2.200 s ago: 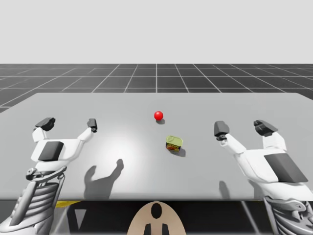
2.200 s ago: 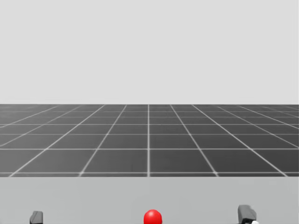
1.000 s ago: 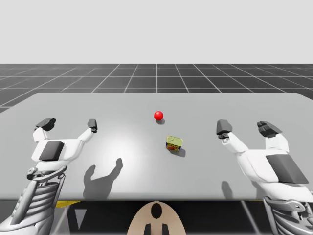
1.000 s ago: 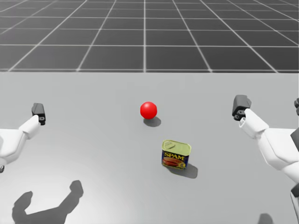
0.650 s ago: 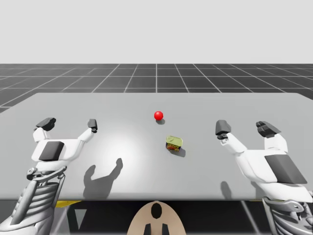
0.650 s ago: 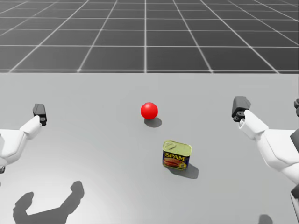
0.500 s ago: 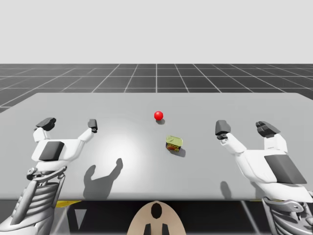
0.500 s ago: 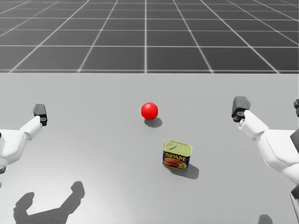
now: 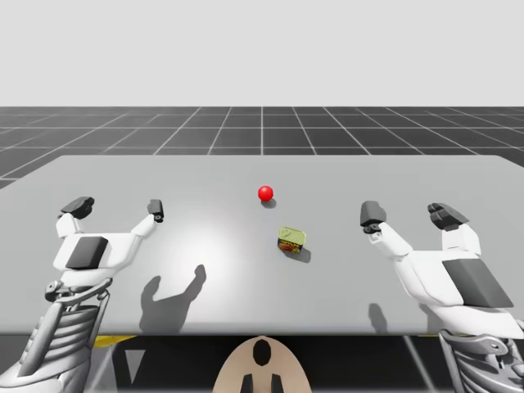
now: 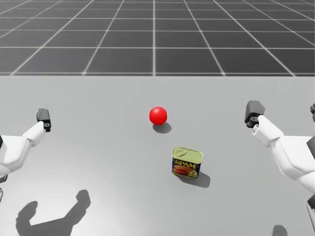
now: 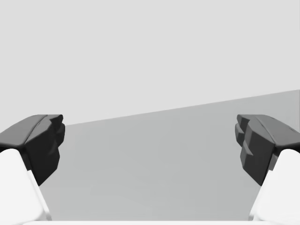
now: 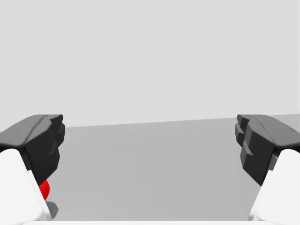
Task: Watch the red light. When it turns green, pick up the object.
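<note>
Light: the small red sphere light sits near the middle of the flat grey table. It shows red, so the step in hand is judged to be waiting.
Object: the small rounded-rectangular tin with a yellow-green lid and blue sides stands upright near the light, on the robot's side of it and slightly to the right, not touching it.
Left gripper: the robot's left gripper hovers over the table's left part with its jaws spread wide and nothing between them. It is well apart from the tin.
Right gripper: the robot's right gripper hovers likewise, jaws wide and empty. It is the nearer of the two to the tin.
Risk: an arm starting before green would break the task. A low sideways approach could knock the tin over or shove it into the light. A grip across its rounded corners may slip.
Room: bare table surrounds the tin except where the light sits beyond it. The table's edges lie well away, and the right gripper's way in looks unobstructed.
</note>
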Controlling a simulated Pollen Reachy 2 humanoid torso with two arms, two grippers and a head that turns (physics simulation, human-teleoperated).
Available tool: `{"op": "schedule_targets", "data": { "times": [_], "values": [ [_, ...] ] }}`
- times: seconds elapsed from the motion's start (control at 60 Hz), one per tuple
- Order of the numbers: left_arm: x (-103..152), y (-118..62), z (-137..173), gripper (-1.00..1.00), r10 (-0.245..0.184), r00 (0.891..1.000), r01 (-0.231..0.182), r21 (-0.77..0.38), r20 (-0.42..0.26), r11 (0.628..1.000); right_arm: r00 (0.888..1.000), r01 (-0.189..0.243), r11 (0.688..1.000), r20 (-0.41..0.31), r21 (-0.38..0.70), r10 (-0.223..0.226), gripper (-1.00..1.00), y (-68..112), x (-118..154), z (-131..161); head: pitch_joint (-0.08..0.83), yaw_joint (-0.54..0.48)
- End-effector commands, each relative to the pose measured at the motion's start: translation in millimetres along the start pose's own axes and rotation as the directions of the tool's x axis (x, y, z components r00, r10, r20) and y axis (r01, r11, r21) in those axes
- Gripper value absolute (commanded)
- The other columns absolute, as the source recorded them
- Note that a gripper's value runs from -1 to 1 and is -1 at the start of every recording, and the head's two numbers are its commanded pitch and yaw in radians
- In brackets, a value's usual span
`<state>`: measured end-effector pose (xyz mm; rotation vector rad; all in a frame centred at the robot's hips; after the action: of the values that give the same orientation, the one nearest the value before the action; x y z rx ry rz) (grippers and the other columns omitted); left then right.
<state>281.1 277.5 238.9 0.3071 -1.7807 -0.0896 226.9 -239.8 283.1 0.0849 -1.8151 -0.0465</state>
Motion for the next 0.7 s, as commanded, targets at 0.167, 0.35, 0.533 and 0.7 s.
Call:
{"op": "schedule_targets", "data": {
  "times": [0.167,0.35,0.533,0.7],
  "values": [
    [-0.2,0.0,0.3,-1.00,-0.004,1.000,0.004,-0.001,0.002,1.000,1.000,0.017,1.000,-0.002,-0.004,-0.017,-1.00,1.2,-1.5,0.5,0.485,-0.01],
    [-0.5,-0.1,0.3,-1.00,-0.005,1.000,0.005,0.000,0.002,1.000,1.000,0.017,1.000,-0.001,-0.004,-0.017,-1.00,1.1,-1.4,1.2,0.487,-0.02],
    [-0.5,-0.3,0.5,-1.00,-0.006,1.000,0.006,0.001,0.002,1.000,1.000,0.016,1.000,-0.001,-0.004,-0.016,-1.00,1.3,-1.8,1.1,0.487,-0.02],
    [-0.4,-0.4,0.6,-1.00,-0.009,1.000,0.009,0.003,0.002,1.000,1.000,0.014,1.000,-0.001,-0.004,-0.014,-1.00,1.8,-1.9,1.4,0.488,-0.02]
  ]
}}
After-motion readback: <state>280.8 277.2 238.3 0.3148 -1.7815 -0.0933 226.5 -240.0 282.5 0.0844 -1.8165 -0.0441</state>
